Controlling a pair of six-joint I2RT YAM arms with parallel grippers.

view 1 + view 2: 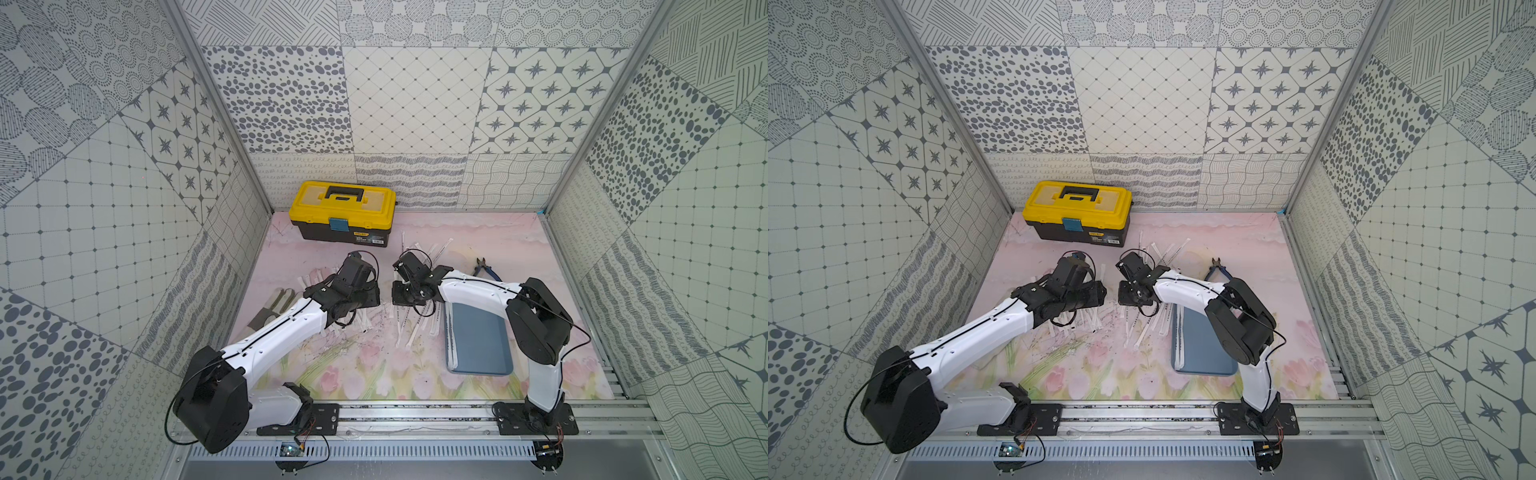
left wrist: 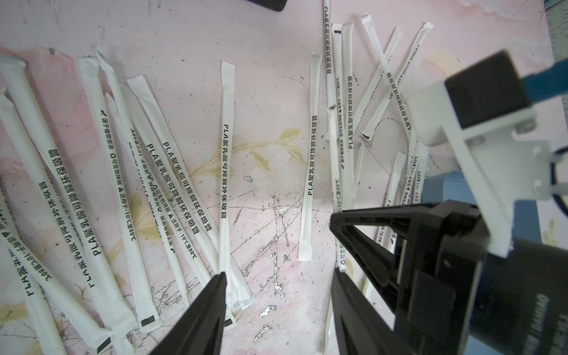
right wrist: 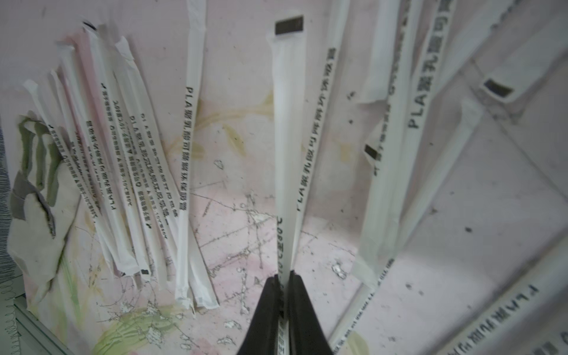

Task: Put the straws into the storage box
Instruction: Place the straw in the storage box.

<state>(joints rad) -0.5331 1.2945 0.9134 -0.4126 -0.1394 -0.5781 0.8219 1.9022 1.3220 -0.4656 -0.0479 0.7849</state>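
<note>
On the scratched floral mat (image 1: 357, 365), straws (image 2: 311, 153) lie scattered between patterned walls (image 1: 415, 104).

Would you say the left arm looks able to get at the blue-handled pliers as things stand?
Probably not directly: the pliers lie beyond the right arm, which, jaws shut on a straw, stretches across between them and the left arm.

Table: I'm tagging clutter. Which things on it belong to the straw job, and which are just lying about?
Job: straws, tray, right hand gripping one.
Lying about: toolbox, pliers, glove.
</note>
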